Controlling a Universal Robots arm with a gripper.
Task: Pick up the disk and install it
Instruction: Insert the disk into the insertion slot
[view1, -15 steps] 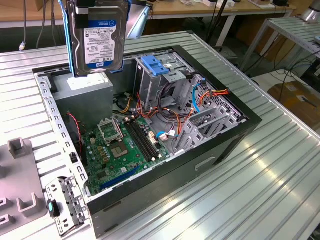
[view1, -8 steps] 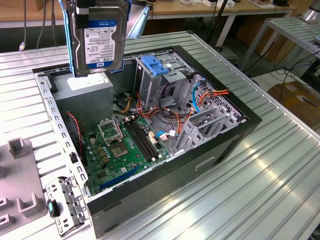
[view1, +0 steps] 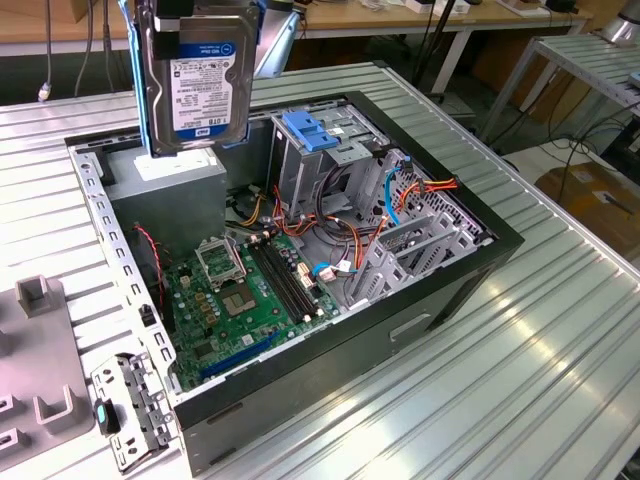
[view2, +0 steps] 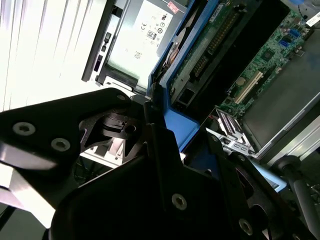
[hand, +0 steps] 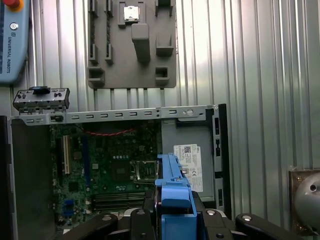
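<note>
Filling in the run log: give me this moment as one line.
gripper: shut on disk | disk: upright, held above open case | installed: not yet

Disk (view1: 195, 72) silver, blue-framed — motherboard (view1: 243, 300) green.

In the exterior view, the open case (view1: 440, 290) has most room at its 7 o'clock, over the flat motherboard (view1: 245, 300). At 12 o'clock the tall cage (view1: 330, 170) stands up under its blue latch (view1: 312, 130), and cables (view1: 405, 195) crowd 2 o'clock beside it. At 11 o'clock the disk (view1: 195, 75) hangs above the power supply (view1: 180, 170). The table (view1: 540, 380) is bare at 4 o'clock, and a grey fixture (view1: 35, 350) sits at 8 o'clock.
</note>
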